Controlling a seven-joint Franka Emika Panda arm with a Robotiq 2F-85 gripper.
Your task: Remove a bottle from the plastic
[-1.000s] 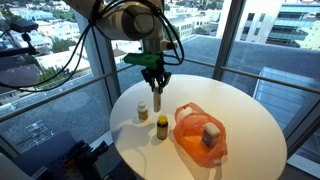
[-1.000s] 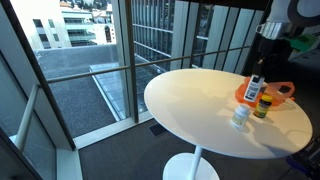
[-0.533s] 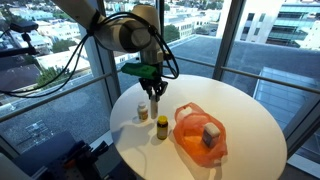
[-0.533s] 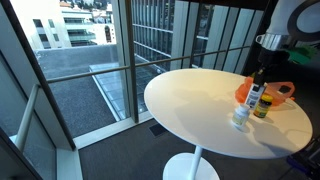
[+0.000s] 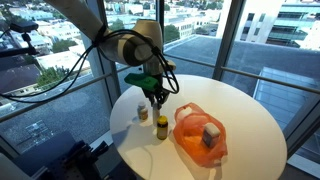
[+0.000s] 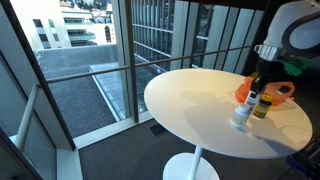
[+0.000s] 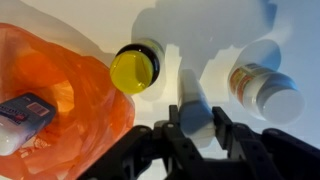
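Table: round white tabletop (image 5: 250,110) beside floor-to-ceiling windows, seen in both exterior views.
White-capped bottle: small white bottle with a white cap (image 5: 142,111), upright near the table's left edge in an exterior view. Out of the bag, well apart from it. Wrist view shows it at the right (image 7: 268,92).
Gripper: black Robotiq gripper (image 5: 157,100) pointing down, low over the table, just right of the white-capped bottle and behind the yellow-capped one. Fingers enter the wrist view from the bottom (image 7: 205,125).
Jaws: wrist view shows a narrow gap between the fingers, with a pale, slim bottle there. They are pinching it.
Yellow-capped bottle: small dark bottle with a yellow cap (image 5: 162,127), upright toward the near-left edge, on bare table just beside the bag. Whether they touch is unclear. Wrist view has the cap top (image 7: 134,70) next to the orange film.
Plastic bag: crumpled translucent orange plastic bag (image 5: 192,140) lying on the tabletop, right of both bottles. It fills the left side of the wrist view (image 7: 70,90).
Bag contents: pale boxy item with a label (image 5: 210,133) inside the bag. Wrist view shows a pale printed face (image 7: 25,110). Too small to tell what it is.
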